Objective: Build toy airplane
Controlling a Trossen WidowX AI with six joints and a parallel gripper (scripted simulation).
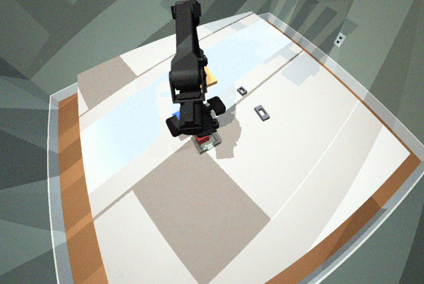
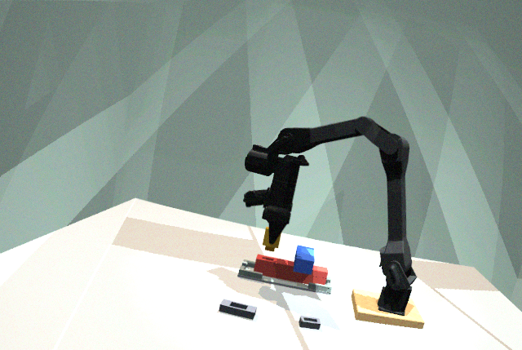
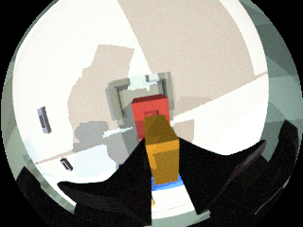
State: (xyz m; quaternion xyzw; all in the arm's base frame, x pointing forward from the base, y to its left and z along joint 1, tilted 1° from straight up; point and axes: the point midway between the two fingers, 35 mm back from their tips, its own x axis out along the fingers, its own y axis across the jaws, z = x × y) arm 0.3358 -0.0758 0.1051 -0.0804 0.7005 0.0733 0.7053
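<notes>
Evidently on last step: seating yellow fin point(image 2: 271, 238) point(image 3: 162, 151), pinched in gripper point(image 2: 274, 240) point(image 3: 158, 140), fingers only slightly apart. Held above red fuselage point(image 1: 202, 139) point(image 2: 278, 269) point(image 3: 151, 105), tail socket; fuselage in cradle point(image 1: 218, 141) point(image 2: 250, 272) point(image 3: 115, 101), blue wing point(image 1: 175, 113) point(image 2: 303, 259) point(image 3: 167, 184) on top. Next: align tab, lower, release.

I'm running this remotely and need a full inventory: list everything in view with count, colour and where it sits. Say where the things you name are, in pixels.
Fuselage point(image 1: 202, 139) point(image 2: 276, 269) point(image 3: 151, 105): one, red, in the cradle
Cradle point(image 1: 202, 151) point(image 2: 250, 272) point(image 3: 115, 105): one, grey-green, on the table
Wing point(image 1: 175, 114) point(image 2: 303, 259) point(image 3: 167, 186): one, blue, across the fuselage
Tail fin point(image 2: 267, 241) point(image 3: 163, 151): one, yellow, between the fingers above the fuselage's socket
Slotted blocks point(image 1: 257, 108) point(image 2: 238, 312) point(image 3: 44, 120): two, dark grey, one larger, beside the cradle
Table point(image 1: 308, 137) point(image 2: 147, 295) point(image 3: 52, 61): one, mostly white
Base board point(image 1: 212, 81) point(image 2: 366, 314): one, light wood, under the arm
Arm point(image 1: 186, 44) point(image 2: 395, 198): one, black
Gripper point(image 2: 274, 241) point(image 3: 158, 140): one, black, shut on the tail fin
</notes>
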